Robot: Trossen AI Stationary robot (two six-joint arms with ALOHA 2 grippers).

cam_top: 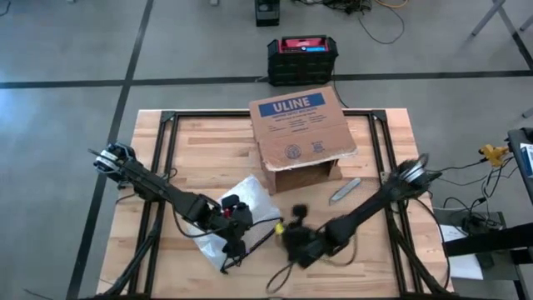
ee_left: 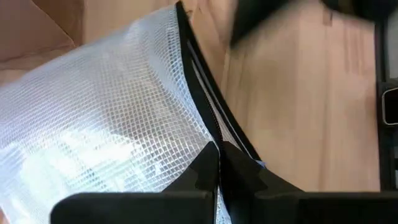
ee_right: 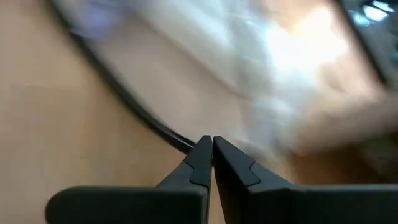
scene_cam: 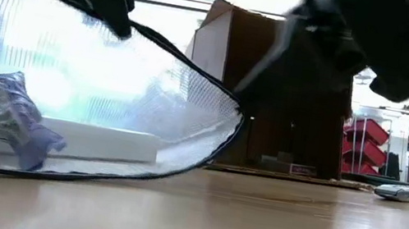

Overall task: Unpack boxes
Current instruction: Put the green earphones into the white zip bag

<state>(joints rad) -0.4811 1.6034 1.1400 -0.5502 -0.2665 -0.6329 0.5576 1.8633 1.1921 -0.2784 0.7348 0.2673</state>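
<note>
Behind the mesh pouch (scene_cam: 108, 90), the cardboard box (scene_cam: 222, 59) is half hidden.

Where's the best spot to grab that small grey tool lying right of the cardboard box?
Judging from above, take the grey tool across its narrow middle, coming straight down. It lies flat and slanted on the table, clear of the box, so turn the fingers square to its length.

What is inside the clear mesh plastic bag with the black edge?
Through the clear mesh plastic bag, the low view shows a flat white box and a crumpled bluish wrapped packet leaning on it. Anything behind the box is hidden.
</note>
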